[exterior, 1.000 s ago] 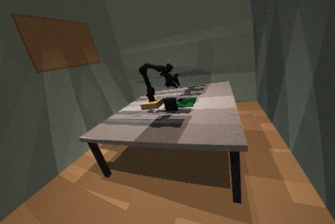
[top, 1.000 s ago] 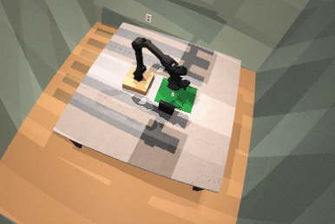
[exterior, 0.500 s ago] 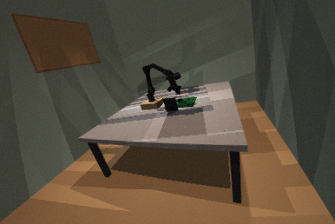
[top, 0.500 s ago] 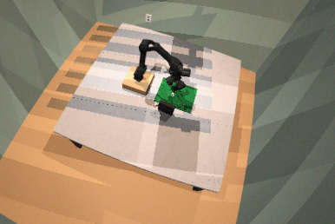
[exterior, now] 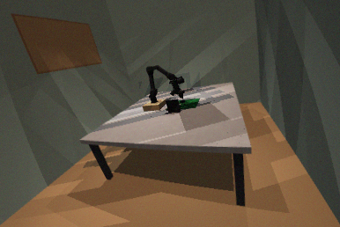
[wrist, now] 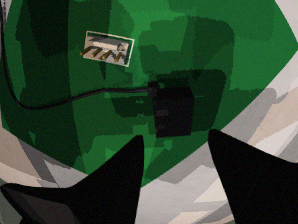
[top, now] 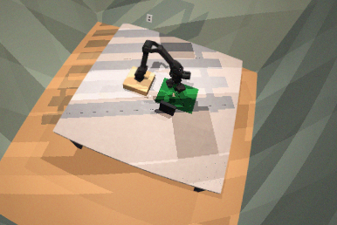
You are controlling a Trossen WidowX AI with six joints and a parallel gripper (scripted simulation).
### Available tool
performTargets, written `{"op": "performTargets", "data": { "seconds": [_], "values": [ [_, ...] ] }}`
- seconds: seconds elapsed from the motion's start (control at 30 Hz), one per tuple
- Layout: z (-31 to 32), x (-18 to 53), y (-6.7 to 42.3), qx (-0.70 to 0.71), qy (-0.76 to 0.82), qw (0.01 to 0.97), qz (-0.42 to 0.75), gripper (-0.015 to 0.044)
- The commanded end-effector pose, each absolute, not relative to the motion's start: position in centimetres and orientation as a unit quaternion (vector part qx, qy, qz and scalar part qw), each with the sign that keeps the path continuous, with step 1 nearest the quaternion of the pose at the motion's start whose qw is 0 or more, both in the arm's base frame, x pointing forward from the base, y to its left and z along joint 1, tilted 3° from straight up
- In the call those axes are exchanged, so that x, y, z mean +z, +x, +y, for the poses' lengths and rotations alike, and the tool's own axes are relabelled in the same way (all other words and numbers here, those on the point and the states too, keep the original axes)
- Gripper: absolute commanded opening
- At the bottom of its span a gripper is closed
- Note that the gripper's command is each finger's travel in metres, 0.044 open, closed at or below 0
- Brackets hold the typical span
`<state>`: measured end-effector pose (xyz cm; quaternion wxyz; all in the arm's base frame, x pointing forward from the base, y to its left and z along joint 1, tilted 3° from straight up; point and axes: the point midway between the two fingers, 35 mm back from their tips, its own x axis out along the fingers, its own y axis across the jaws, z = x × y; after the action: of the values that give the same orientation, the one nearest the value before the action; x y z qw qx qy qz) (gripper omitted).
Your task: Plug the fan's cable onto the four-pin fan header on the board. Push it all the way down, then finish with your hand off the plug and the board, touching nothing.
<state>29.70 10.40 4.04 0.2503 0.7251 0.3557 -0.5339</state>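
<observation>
The green board (top: pixel 189 101) (exterior: pixel 192 102) (wrist: pixel 220 23) lies on the table. In the wrist view the small pale four-pin header (wrist: pixel 108 48) sits on the board at the upper left. The black plug (wrist: pixel 173 110) lies on the board apart from the header, to its lower right, and its thin black cable (wrist: pixel 67 99) runs off to the left. The black fan (top: pixel 166 108) (exterior: pixel 173 106) stands at the board's near edge. My gripper (top: pixel 178 86) (exterior: pixel 178 94) (wrist: pixel 176 139) hangs over the board, open and empty, with its fingertips just short of the plug.
The arm's base stands on a tan wooden block (top: pixel 139 82) (exterior: pixel 154 106) left of the board. The grey table (top: pixel 131 133) (exterior: pixel 198 135) stands on an orange floor; a small white wall socket (top: pixel 149 17) is on the wall behind.
</observation>
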Motion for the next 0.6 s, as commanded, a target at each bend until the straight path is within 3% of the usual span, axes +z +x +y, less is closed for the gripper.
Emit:
{"op": "performTargets", "data": {
  "seconds": [0.0,0.57],
  "values": [
    [10.5,3.4,29.6,-0.536,0.725,0.247,0.356,0.021],
    [10.7,0.7,29.7,-0.536,0.724,0.247,0.356,0.021]
  ]
}}
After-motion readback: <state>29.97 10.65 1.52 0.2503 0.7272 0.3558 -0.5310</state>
